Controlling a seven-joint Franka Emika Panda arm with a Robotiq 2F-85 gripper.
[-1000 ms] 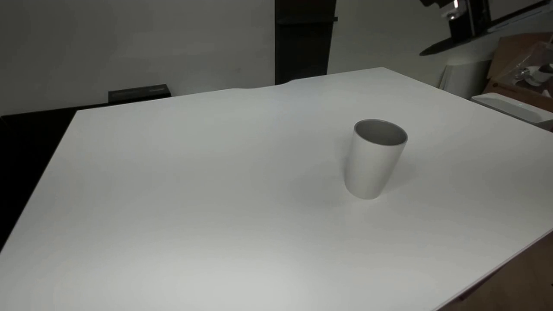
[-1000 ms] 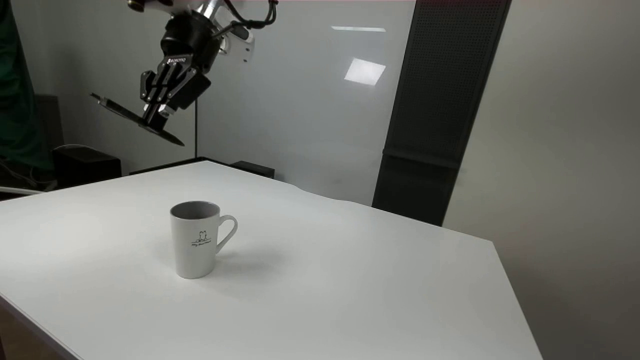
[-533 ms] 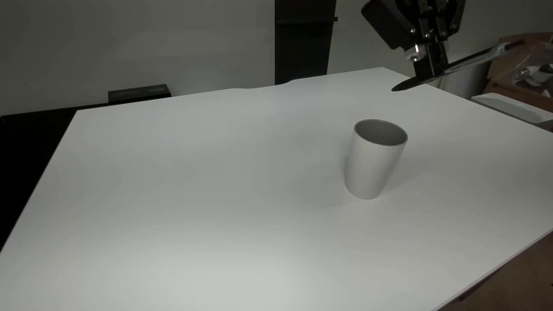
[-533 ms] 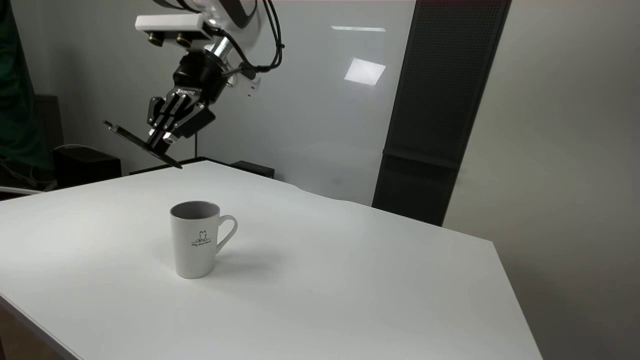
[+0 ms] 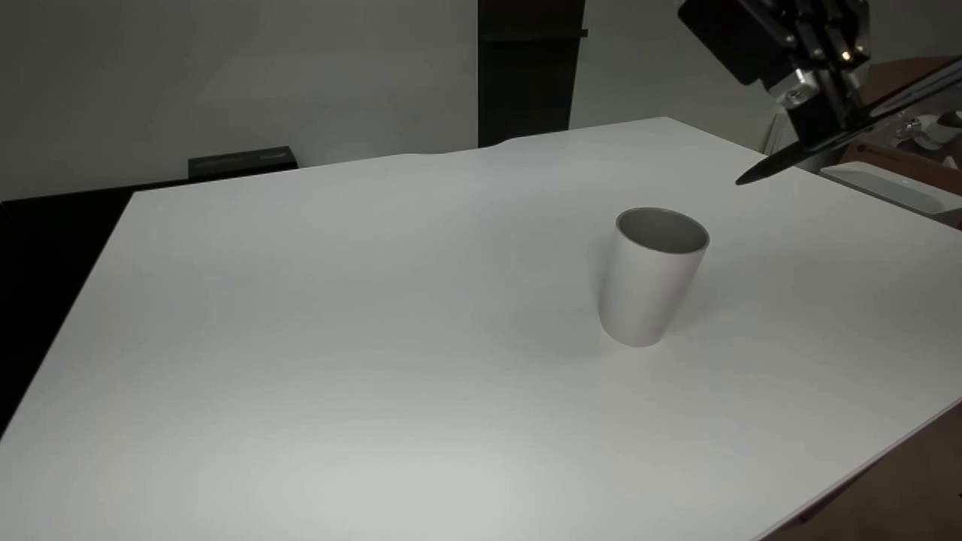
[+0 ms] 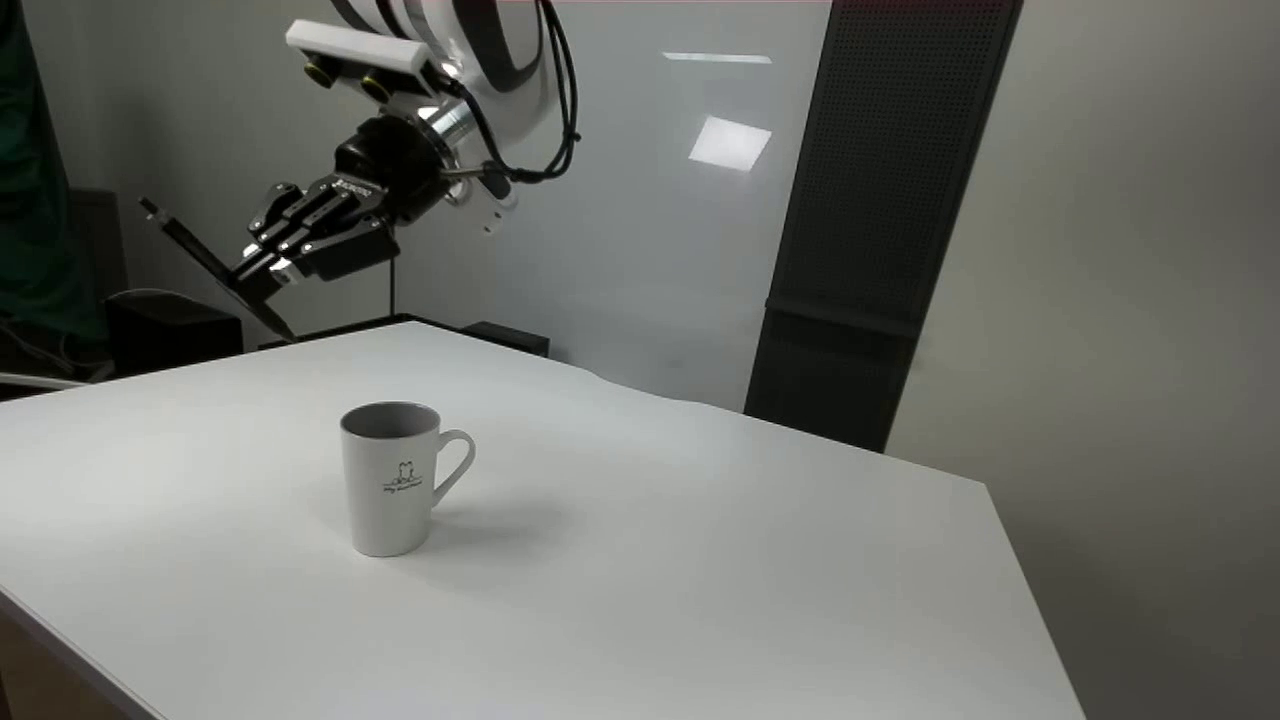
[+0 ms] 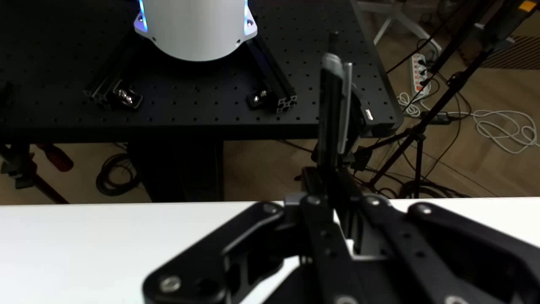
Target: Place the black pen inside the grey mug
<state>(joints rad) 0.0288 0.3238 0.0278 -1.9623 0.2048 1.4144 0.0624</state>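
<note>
The grey mug stands upright on the table in both exterior views. Its inside is darker grey, and a handle and a small drawing show in an exterior view. My gripper is shut on the black pen and holds it in the air, tilted, with its tapered end lower. In an exterior view the gripper and pen are above and to the left of the mug, apart from it. In the wrist view the pen stands up from the fingertips; the mug is out of view.
The white table bears the mug. A black box lies beyond its far edge. A cardboard box and a white tray-like thing are beside it. The wrist view shows the robot base and a tripod.
The gripper came down with the pen, then swung away sideways from the mug over the last half second. The pen has tilted more steeply. The mug has not moved.
</note>
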